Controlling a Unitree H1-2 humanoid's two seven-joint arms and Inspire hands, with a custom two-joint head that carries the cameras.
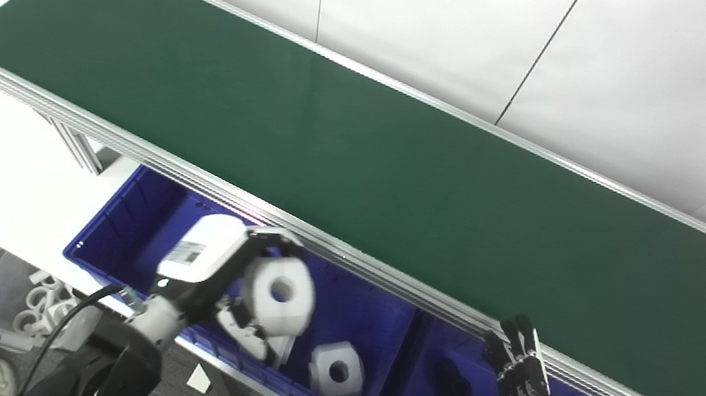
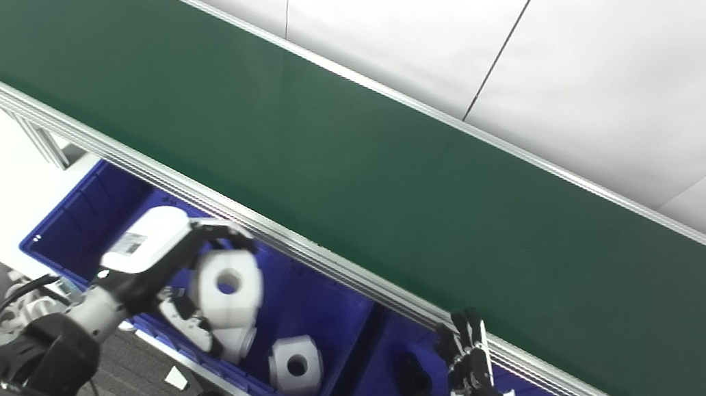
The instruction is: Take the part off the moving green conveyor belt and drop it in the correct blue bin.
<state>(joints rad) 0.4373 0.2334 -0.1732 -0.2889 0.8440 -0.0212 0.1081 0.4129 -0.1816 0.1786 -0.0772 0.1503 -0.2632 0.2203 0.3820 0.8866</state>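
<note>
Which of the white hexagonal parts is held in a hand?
The upper white part, gripped by the left hand above the left blue bin; two other parts lie loose inside.

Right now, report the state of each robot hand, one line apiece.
Left robot hand: shut on a white hex part, held over the left blue bin.
Right robot hand: holding nothing, fingers extended upward near the conveyor belt edge.
</note>
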